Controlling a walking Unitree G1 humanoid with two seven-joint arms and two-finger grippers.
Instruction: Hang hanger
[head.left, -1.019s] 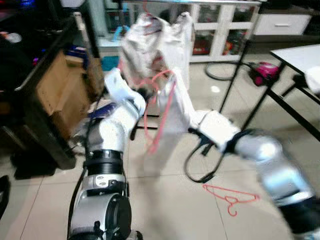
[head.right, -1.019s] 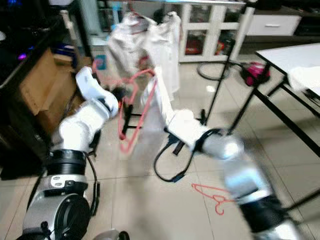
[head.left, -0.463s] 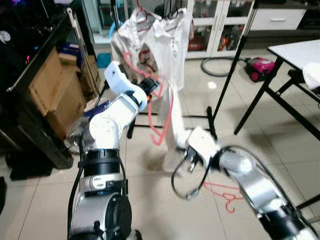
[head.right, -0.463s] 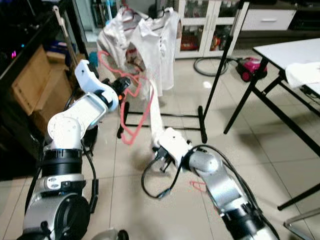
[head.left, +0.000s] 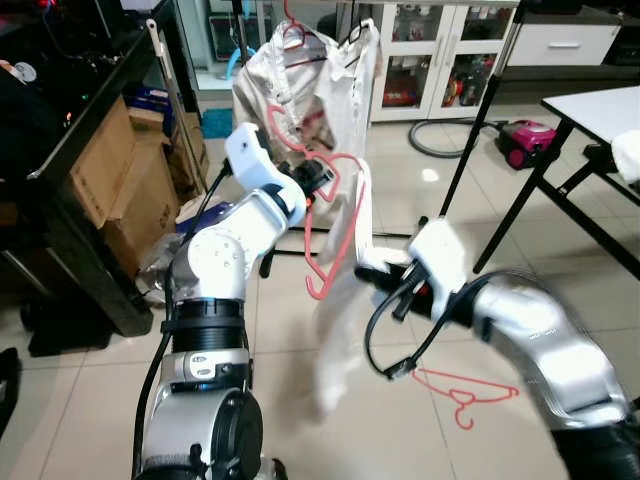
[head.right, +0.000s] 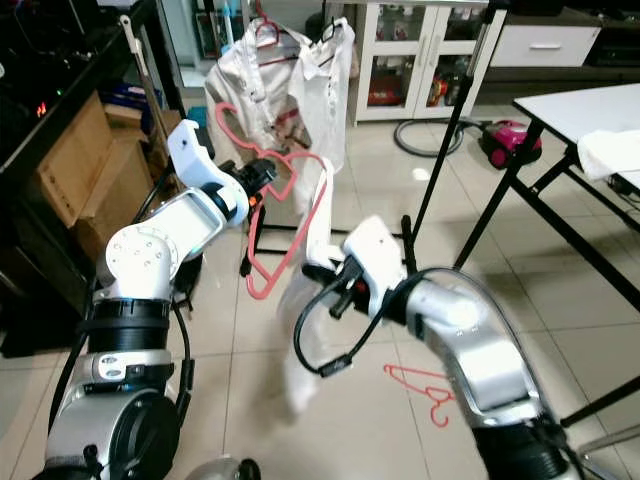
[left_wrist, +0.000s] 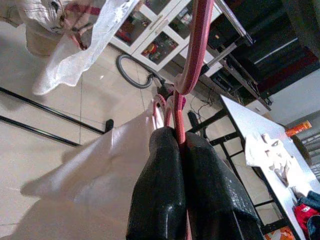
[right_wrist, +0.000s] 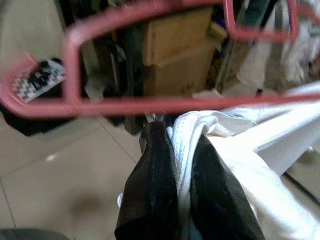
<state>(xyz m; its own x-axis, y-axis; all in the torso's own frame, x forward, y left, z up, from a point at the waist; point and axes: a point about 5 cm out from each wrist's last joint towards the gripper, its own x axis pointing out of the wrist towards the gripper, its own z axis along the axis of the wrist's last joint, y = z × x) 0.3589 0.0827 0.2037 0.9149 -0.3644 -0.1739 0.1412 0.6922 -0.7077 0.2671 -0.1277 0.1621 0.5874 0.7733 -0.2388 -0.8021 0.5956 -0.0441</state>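
From the head views, the left end effector (head.left: 318, 180) has risen, clenched on the thin pink plastic hanger (head.left: 335, 225), nearer the clothes rack (head.left: 470, 120) beyond it. The left wrist view shows its fingers (left_wrist: 165, 185) pinching the hanger's plastic bar. In the right wrist view, the right end effector (right_wrist: 175, 150) grips the white cloth garment (right_wrist: 250, 145) just under the hanger, so dressing it comes before hanging.

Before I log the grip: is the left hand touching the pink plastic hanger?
Touching: in the left wrist view the left hand is pinched shut on the pink plastic hanger.

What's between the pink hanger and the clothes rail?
Nothing solid. The left gripper already clamps the pink hanger below the rack. But the white garment, pinched by the right gripper, hangs off it, and shirts crowd the rail.
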